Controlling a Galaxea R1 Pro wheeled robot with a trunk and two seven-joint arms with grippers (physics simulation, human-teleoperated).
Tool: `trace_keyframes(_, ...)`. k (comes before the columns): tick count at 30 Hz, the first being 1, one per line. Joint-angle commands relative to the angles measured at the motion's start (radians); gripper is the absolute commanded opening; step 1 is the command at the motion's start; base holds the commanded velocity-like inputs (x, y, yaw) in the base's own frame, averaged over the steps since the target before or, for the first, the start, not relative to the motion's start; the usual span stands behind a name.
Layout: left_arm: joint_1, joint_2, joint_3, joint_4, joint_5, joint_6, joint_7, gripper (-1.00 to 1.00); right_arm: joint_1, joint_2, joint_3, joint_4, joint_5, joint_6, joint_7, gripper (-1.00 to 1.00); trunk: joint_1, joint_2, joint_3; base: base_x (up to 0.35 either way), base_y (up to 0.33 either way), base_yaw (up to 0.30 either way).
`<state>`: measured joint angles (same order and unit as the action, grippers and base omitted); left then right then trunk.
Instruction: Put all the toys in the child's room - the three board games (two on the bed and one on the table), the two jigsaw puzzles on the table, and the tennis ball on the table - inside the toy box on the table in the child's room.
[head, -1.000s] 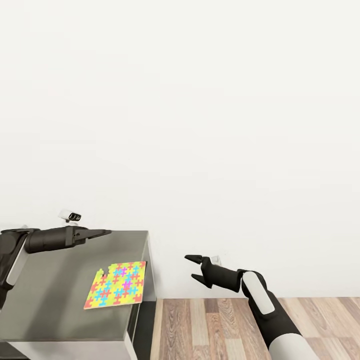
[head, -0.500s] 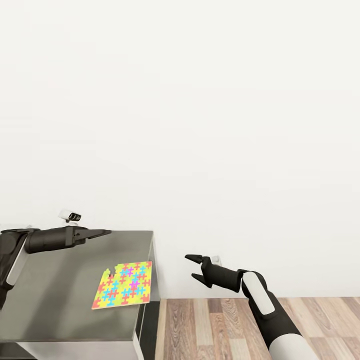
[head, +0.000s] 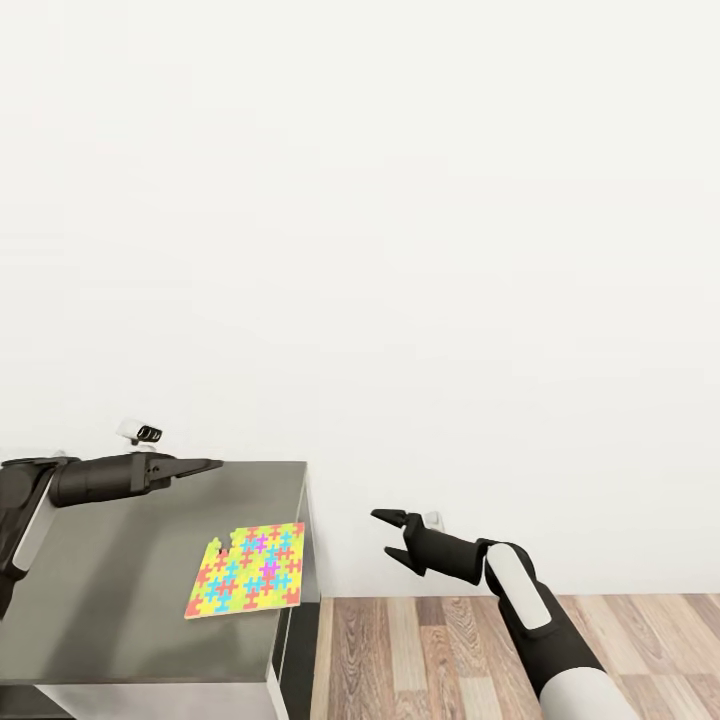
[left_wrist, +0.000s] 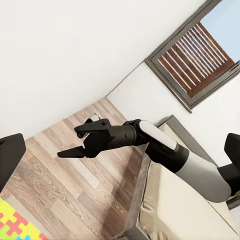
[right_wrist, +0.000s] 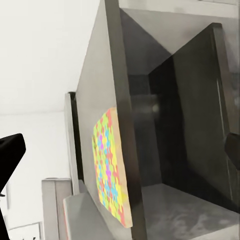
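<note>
Jigsaw puzzle (head: 246, 570): flat on the grey table (head: 110, 600), near its right front corner, one edge just beside the table's right edge; multicoloured interlocking pattern in yellow, pink, blue and green; a ragged notch at its far left corner. Seen edge-on in the right wrist view (right_wrist: 111, 170), lying against the table top; a corner of it also in the left wrist view (left_wrist: 15, 227).

Table: grey top, dark side panel under the right edge, ending against a plain white wall (head: 400, 250). From the right wrist view, an open dark recess beneath the top (right_wrist: 170, 140).

Left gripper (head: 205, 466): held level above the far part of the table, pointing right; fingers spread wide open, nothing between them; well apart from the puzzle, which lies nearer the front edge.

Right gripper (head: 385, 535): out past the table's right end, above the wood-plank floor (head: 450, 650), pointing left toward the table; fingers spread, nothing held. Seen again in the left wrist view (left_wrist: 75, 142), jaws parted, black forearm and white upper arm behind it.

Floor: wood planks running along the foot of the wall.

Bed (left_wrist: 170, 210): beige mattress with a grey frame, in the left wrist view, beyond the right arm.

Window (left_wrist: 195, 55): dark-framed, with slatted reddish-brown blinds, set in the white wall, in the left wrist view.
</note>
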<state>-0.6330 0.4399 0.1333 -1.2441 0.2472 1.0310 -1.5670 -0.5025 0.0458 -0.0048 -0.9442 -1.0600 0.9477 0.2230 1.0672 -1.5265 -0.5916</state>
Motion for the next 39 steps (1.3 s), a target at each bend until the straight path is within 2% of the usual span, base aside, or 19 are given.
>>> trace_keyframes(1, 0.0, 0.0, 0.0, 0.0, 0.0, 0.011, -0.004, 1.0, -0.001, 0.0, -0.001, 0.001, 0.009, 0.002, 0.008, 1.0, 0.0, -0.001, -0.001, 0.0, 0.0, 0.0)
trace_keyframes(8, 0.0, 0.0, 0.0, 0.001, 0.0, 0.01, -0.004, 1.0, -0.001, -0.002, 0.0, 0.005, 0.013, 0.001, 0.007, 1.0, 0.0, -0.001, -0.001, 0.0, 0.0, 0.0)
trace_keyframes(18, 0.0, 0.002, 0.002, 0.004, 0.001, 0.009, -0.004, 1.0, -0.002, 0.004, 0.009, 0.079, 0.018, -0.029, -0.002, 1.0, 0.0, -0.001, -0.001, 0.0, 0.0, 0.0)
trace_keyframes(27, 0.0, 0.003, 0.002, 0.006, 0.001, 0.009, -0.004, 1.0, -0.007, -0.011, 0.006, 0.092, 0.017, -0.039, -0.011, 1.0, 0.0, -0.001, 0.001, 0.0, 0.0, 0.04)
trace_keyframes(31, 0.0, 0.003, 0.002, 0.006, 0.0, 0.009, -0.004, 1.0, -0.025, -0.014, 0.004, 0.118, 0.017, -0.033, -0.025, 1.0, 0.0, -0.001, 0.001, 0.0, 0.0, 0.006)
trace_keyframes(39, 0.0, 0.002, 0.002, 0.006, -0.002, 0.009, -0.004, 1.0, -0.072, -0.002, 0.01, 0.177, 0.018, -0.028, -0.049, 1.0, 0.0, -0.001, 0.001, 0.0, 0.0, 0.001)
